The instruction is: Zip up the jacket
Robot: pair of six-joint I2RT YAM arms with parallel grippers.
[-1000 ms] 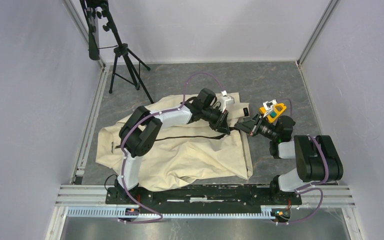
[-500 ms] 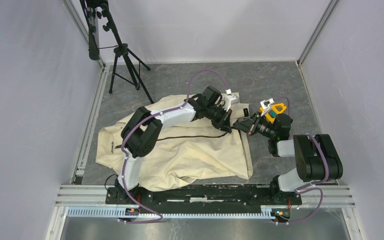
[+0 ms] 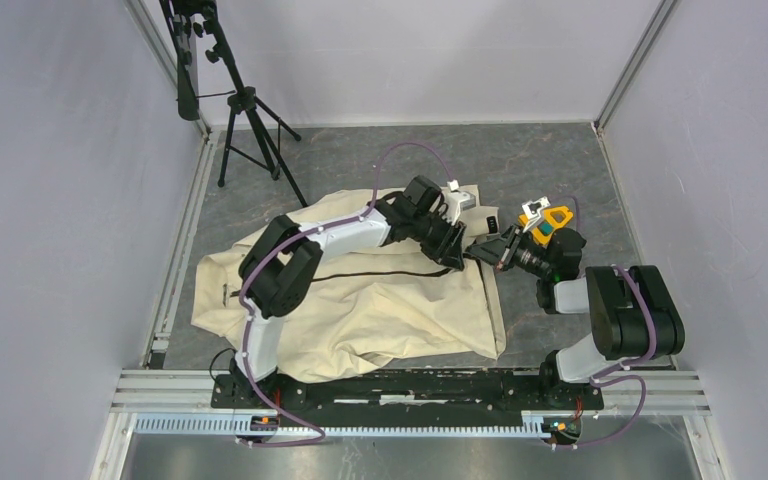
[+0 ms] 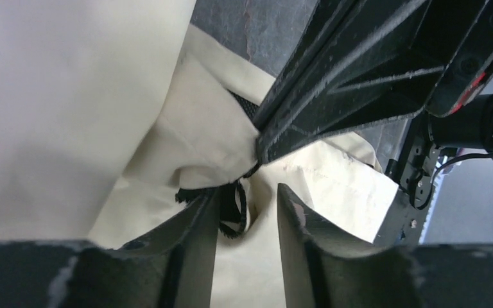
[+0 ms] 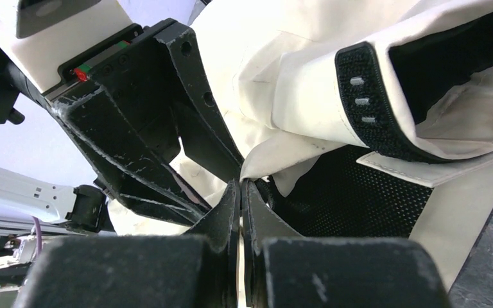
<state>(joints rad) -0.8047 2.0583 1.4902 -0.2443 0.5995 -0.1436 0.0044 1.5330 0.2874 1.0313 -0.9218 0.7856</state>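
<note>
The cream jacket (image 3: 360,310) lies wrinkled on the grey table, its dark zipper line (image 3: 360,273) running left to right. My left gripper (image 3: 457,255) is at the zipper's right end, beside my right gripper (image 3: 477,252). In the left wrist view the left gripper (image 4: 249,191) is open, with cream fabric between the fingers and a black zipper loop (image 4: 234,212) against the left finger. In the right wrist view the right gripper (image 5: 241,184) is shut on the jacket's edge (image 5: 263,154), next to black mesh lining (image 5: 353,199) and a black cuff strip (image 5: 366,109).
A black tripod (image 3: 245,110) stands at the back left. Metal frame posts and pale walls enclose the table. An aluminium rail (image 3: 410,380) with the arm bases runs along the near edge. Bare grey surface (image 3: 520,160) lies behind the jacket.
My left gripper has stayed in place beside the right gripper. The right gripper has shifted slightly left while holding the fabric.
</note>
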